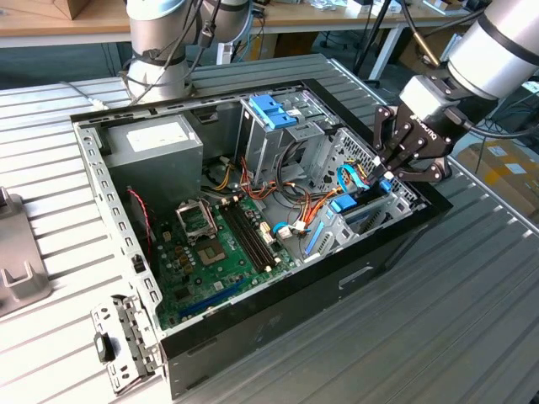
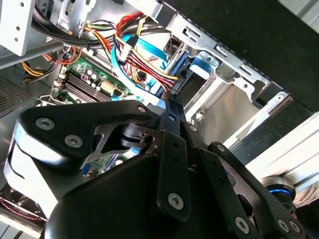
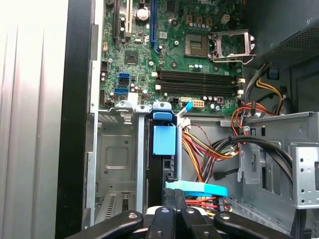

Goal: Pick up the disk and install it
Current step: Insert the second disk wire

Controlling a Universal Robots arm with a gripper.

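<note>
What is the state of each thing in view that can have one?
Black metal computer case: open, side panel off.
Dark grey disk with blue rails: on edge in the drive bay slot.
Black gripper: close over the disk.

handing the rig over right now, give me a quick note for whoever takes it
Claw: hangs low over the grey metal drive bay at the exterior view's right end of the open black computer case. It is shut.
Disk: the dark grey hard drive with blue plastic rails stands on edge inside that bay, just beyond the claw's tip, with a light blue flat cable lying across nearby.
Done: the drive is picked up and in the bay.
Left: whether it is fully seated cannot be told; check that.
</note>
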